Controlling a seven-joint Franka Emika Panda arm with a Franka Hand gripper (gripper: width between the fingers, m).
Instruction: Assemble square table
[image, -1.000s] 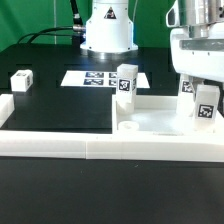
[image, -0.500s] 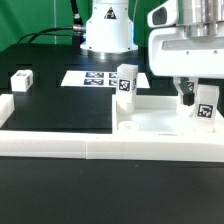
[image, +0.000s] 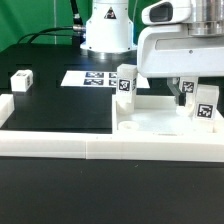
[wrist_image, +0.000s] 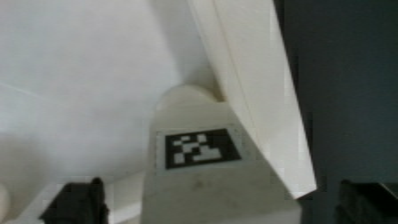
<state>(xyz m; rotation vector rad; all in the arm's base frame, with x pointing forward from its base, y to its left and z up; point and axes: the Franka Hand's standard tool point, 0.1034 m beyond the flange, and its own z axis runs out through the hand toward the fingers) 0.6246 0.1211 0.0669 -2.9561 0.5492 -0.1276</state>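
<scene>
A loose leg block (image: 20, 80) is lying near the counter's (image: 60, 115) edge at the exterior view's left, well apart from the work. The marker board (image: 100, 77) is lying flat toward the far edge, before the arm's base (image: 108, 30). The square slab (image: 160, 122) is sitting against the border wall (image: 90, 150) along the near edge, toward the exterior view's right. A first leg (image: 125, 80) is standing upright at its far corner. The tool (wrist_image: 222, 205) is hanging over a second leg (image: 205, 105), its fingers (wrist_image: 80, 200) spread wide to either side and gripping nothing. Leg fitting appears to be the step in hand. The next move probably calls for a square closing on this leg, or a trip for the loose block. The first leg is standing close beside the tool's body and could be knocked.
</scene>
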